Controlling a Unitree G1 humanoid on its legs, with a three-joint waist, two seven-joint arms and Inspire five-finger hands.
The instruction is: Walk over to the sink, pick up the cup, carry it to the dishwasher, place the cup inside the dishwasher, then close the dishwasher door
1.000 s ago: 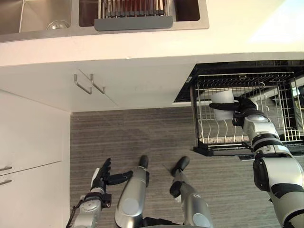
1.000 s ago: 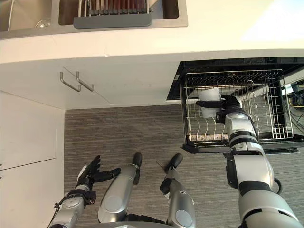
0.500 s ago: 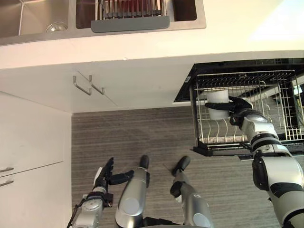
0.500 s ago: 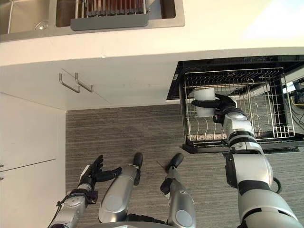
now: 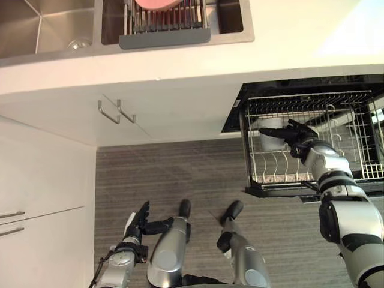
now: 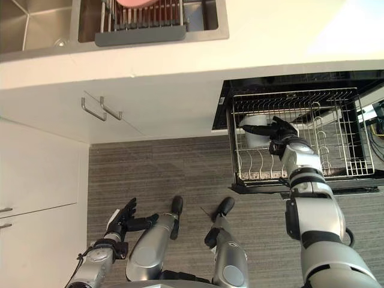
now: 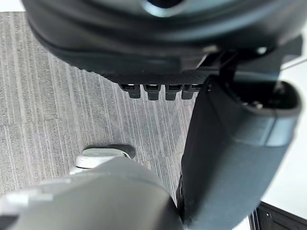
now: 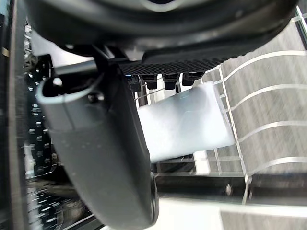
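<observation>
From the left eye, the right hand [image 5: 298,135] reaches into the pulled-out wire rack [image 5: 354,129] of the dishwasher. Its fingers are spread and fairly straight, and its thumb stretches out over the white cup [image 5: 271,139]. The cup lies in the rack beneath the thumb, on the side toward the cupboards. Whether the thumb touches the cup cannot be told. The left hand [image 5: 135,223] hangs low above the grey floor [image 5: 180,168], well apart from the rack, with its fingers straight and its thumb held out, holding nothing. From the right eye the sink [image 6: 42,24] lies far off from both hands, across the white counter [image 6: 270,36]. The left wrist view shows that hand's fingers [image 7: 156,91] straight over the striped floor. In the right wrist view the cup lies past the straight fingers [image 8: 170,79] and beside the thumb [image 8: 100,158], among the rack's wires, with nothing curled round it.
</observation>
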